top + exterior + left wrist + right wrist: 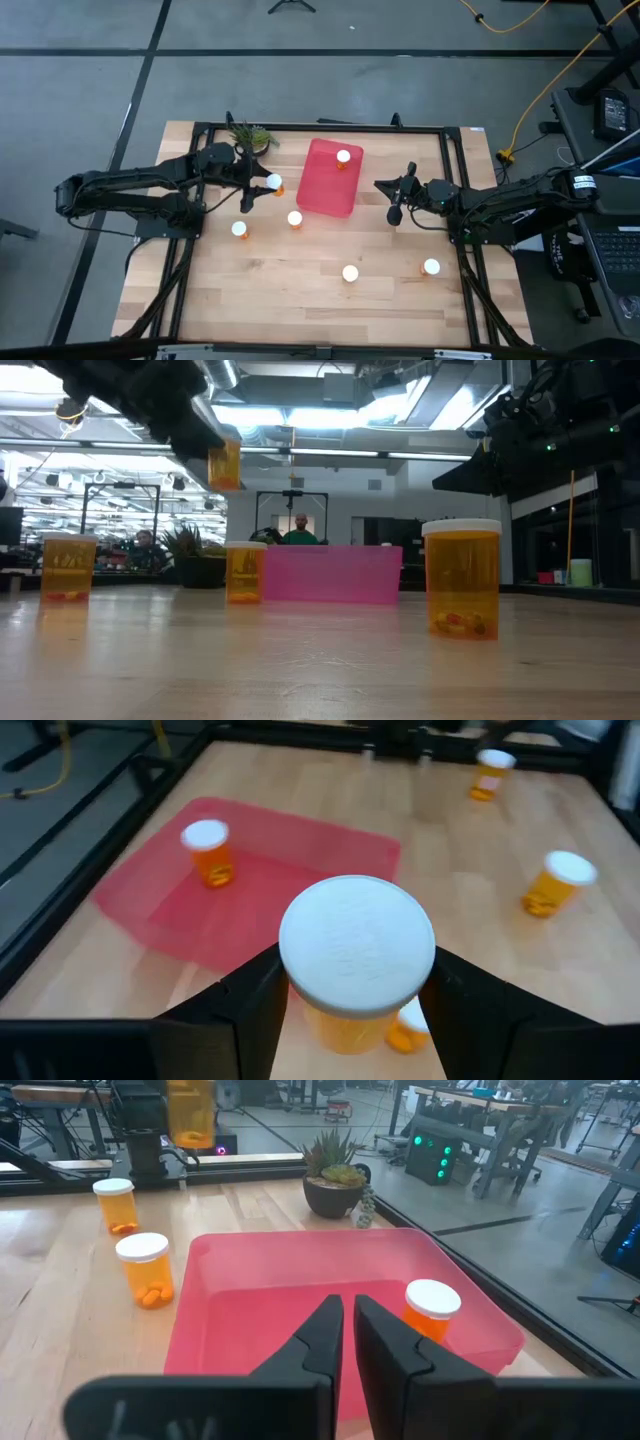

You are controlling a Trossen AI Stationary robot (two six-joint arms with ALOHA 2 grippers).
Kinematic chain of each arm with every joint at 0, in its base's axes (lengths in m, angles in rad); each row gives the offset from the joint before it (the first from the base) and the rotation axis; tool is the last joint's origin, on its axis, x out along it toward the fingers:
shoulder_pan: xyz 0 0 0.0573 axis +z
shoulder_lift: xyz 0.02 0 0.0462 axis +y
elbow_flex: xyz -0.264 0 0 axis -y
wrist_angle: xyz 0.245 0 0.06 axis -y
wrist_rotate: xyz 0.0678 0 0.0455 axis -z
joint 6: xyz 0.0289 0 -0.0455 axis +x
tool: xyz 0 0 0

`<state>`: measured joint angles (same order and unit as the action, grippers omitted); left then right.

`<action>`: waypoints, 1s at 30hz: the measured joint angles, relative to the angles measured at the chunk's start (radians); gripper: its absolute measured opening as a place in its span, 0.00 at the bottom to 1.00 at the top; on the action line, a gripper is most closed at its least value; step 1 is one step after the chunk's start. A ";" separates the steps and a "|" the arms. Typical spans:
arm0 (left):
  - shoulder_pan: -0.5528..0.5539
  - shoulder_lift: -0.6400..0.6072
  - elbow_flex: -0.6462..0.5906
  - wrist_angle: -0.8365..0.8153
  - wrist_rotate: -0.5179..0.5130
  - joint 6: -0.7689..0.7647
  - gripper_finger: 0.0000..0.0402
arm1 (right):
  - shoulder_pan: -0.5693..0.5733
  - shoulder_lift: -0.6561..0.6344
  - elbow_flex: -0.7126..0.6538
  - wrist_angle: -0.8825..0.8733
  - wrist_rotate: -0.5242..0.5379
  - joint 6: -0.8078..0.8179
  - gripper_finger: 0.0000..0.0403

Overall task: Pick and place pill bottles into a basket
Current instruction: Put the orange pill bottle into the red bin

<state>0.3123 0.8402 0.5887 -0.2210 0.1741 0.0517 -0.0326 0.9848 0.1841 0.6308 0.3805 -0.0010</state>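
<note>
The red tray (330, 180) lies at the table's middle, with one orange white-capped pill bottle (343, 158) standing upright in its far part. My left gripper (262, 184) is shut on another bottle (356, 952) just left of the tray and above the table. This bottle also shows in the low view (224, 465). Several more bottles stand upright on the wood: two near the tray's left near corner (295, 218) (240, 229) and two toward the near edge (350, 273) (431, 267). My right gripper (348, 1325) is shut and empty, hovering at the tray's right side (392, 205). My left gripper pinches the bottle's orange body (300, 1018) just under its white cap, one finger (250, 1010) on each side. The fingers slant in from the table's left. The bottle stands upright in the hold, lifted clear of the table.
A small potted plant (252, 136) stands at the far edge, left of the tray. A black frame (320, 128) runs around the wooden table top. A person (300, 530) shows in the room beyond the table.
</note>
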 joint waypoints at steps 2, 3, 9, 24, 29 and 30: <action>-0.028 0.000 0.016 -0.001 -0.001 0.015 0.51 | 0.000 0.000 0.000 0.000 0.000 0.000 0.09; -0.040 0.000 0.024 -0.001 -0.010 0.021 0.51 | 0.000 0.000 0.000 0.000 0.000 0.000 0.09; -0.091 0.016 0.057 0.000 -0.137 0.016 0.51 | 0.000 0.000 0.000 0.000 0.000 0.026 0.09; -0.094 0.306 0.087 0.243 -0.156 0.085 0.51 | 0.000 0.000 0.000 0.003 0.000 0.022 0.09; -0.057 0.381 0.086 0.366 -0.130 0.090 0.51 | 0.000 0.000 0.000 0.008 0.000 0.020 0.09; -0.046 0.394 0.087 0.387 -0.117 0.090 0.51 | 0.000 0.000 0.000 0.008 0.000 0.020 0.09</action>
<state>0.2664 1.2346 0.6754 0.1657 0.0576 0.1421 -0.0324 0.9848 0.1841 0.6390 0.3809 0.0188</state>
